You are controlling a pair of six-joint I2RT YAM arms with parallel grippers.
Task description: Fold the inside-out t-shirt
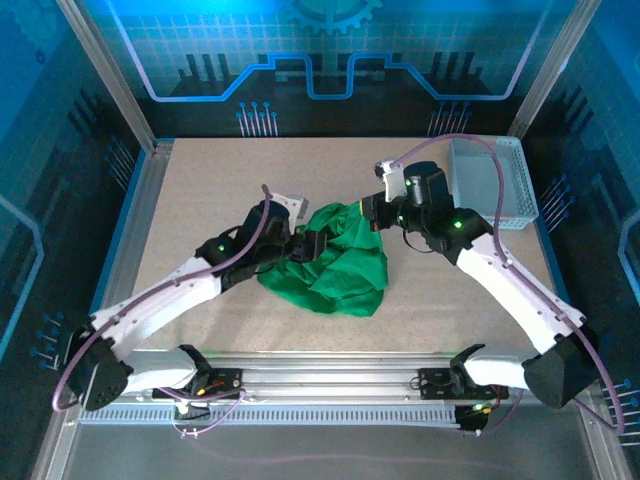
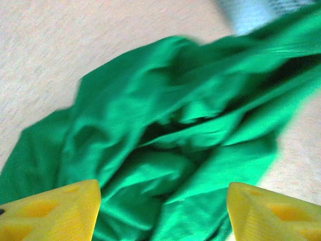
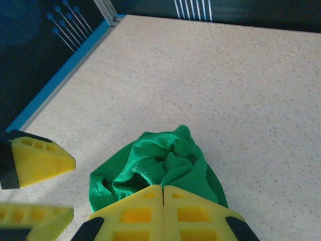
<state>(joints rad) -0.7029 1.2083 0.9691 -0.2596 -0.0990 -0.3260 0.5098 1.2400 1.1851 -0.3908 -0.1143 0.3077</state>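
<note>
The crumpled green t-shirt (image 1: 335,265) lies in a heap in the middle of the counter (image 1: 200,200), between the two arms. The right claw (image 3: 163,191) is pinched tight on a bunch of its cloth at the far edge. The left claw (image 2: 163,201) hangs spread wide over the shirt's left side.

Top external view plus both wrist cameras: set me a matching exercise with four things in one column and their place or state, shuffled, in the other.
Things:
1. t-shirt
2. left gripper
3. right gripper
4. basket

Place or state:
A. shut on a bunch of green cloth
B. white mesh, at the far right corner of the table
C. open, fingers spread over the cloth
D. crumpled green heap in the middle of the table

Pairs: 1-D, 2-C, 3-A, 4-B
</note>
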